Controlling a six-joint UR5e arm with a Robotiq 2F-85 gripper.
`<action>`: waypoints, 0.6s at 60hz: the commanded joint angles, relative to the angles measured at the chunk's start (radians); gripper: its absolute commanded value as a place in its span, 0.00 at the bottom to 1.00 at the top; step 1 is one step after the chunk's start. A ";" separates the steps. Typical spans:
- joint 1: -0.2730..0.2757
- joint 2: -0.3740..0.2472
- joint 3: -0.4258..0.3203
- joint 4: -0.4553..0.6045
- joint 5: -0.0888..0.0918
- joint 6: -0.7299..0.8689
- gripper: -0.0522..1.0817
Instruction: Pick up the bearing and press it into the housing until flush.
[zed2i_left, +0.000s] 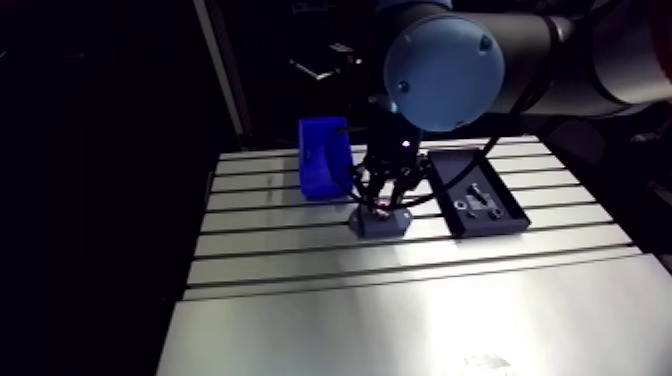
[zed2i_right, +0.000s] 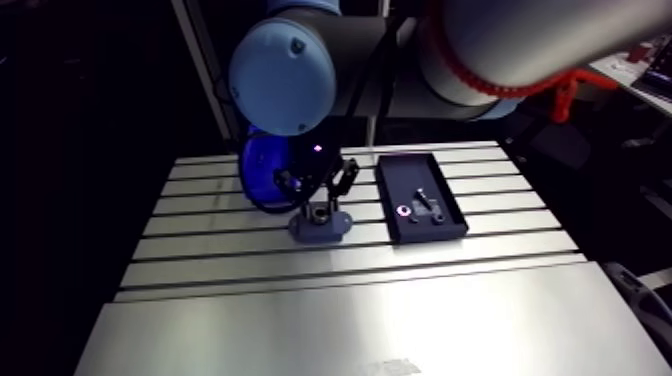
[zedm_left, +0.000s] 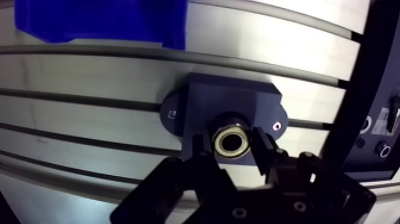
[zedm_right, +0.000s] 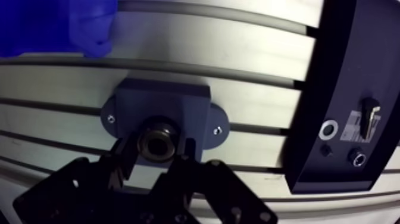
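While pincer (zedm_left: 233, 146) seemingly clamps bearing (zedm_left: 231, 140) over housing (zedm_left: 233, 99), bearing's lower part hidden.

On the table (zed2i_left: 400, 300), housing (zed2i_left: 380, 222) between bin (zed2i_left: 322, 160) and tray (zed2i_left: 478, 195), apart from both, bin set farther back. In the tray, small parts (zedm_right: 328, 129). At the housing's middle, bearing (zedm_left: 231, 142), pinched between the fingers of the gripper (zedm_left: 232, 148) above.
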 joint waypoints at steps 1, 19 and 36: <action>0.000 0.001 0.000 0.000 0.000 0.000 0.84; 0.000 0.002 -0.001 0.000 0.000 0.000 0.84; -0.002 0.010 -0.001 -0.011 0.000 -0.003 0.84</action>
